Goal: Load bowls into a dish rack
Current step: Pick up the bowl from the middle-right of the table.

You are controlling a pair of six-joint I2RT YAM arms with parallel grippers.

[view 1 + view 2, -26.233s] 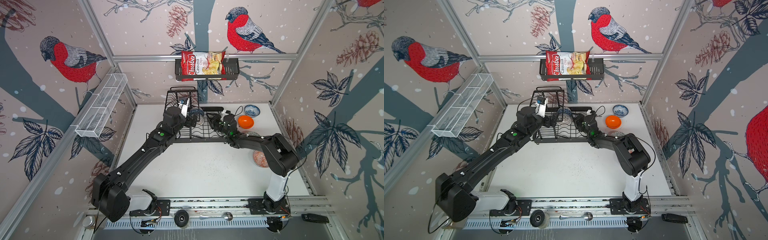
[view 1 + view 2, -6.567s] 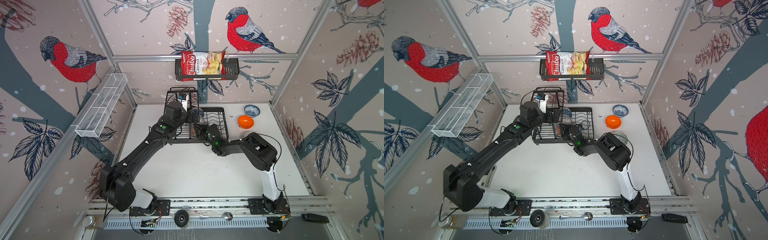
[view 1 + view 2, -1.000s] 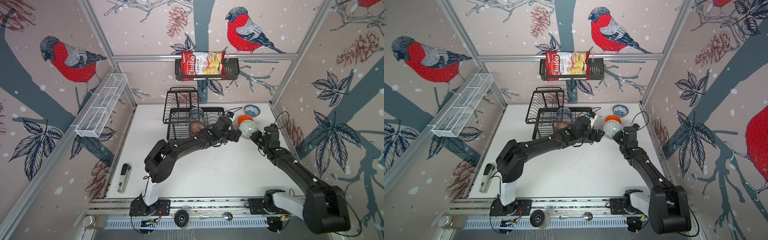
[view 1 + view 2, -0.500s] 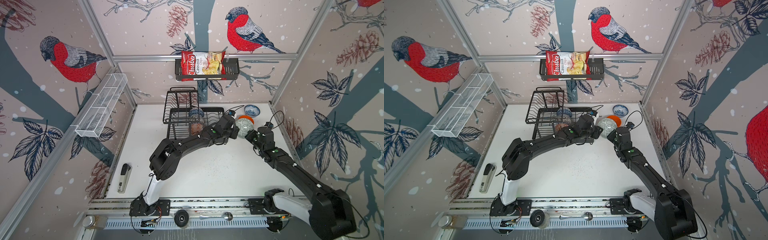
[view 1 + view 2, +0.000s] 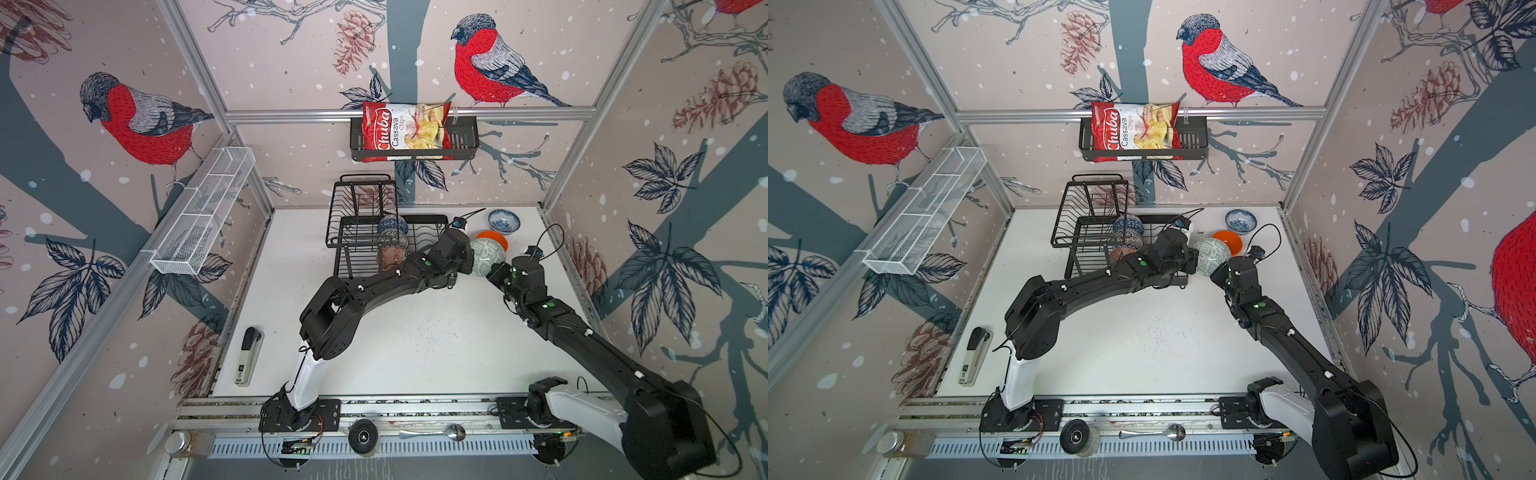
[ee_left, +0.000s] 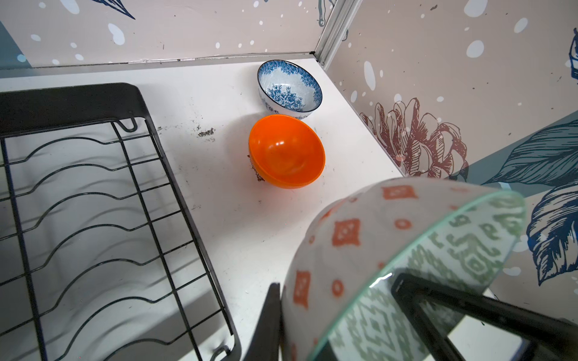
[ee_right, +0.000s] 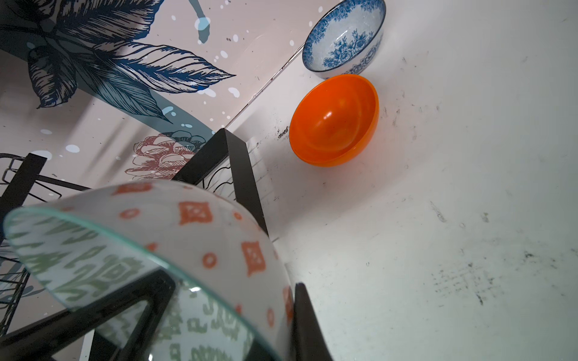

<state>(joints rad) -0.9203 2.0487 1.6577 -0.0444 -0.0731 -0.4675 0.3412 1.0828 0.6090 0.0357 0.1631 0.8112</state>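
Holding one bowl [image 5: 392, 240], dish rack [image 5: 353, 240], chips [image 5: 405, 131] in basket [image 5: 463, 139]

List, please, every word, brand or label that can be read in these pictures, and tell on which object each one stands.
"Chuba": brand name, white letters on the red chips bag that lies in the black shelf basket on the back wall.
"Cassava Chips": on the same bag, beside the brand name.
Label on the stapler at the table's edge: there is print, but it is too small to read.
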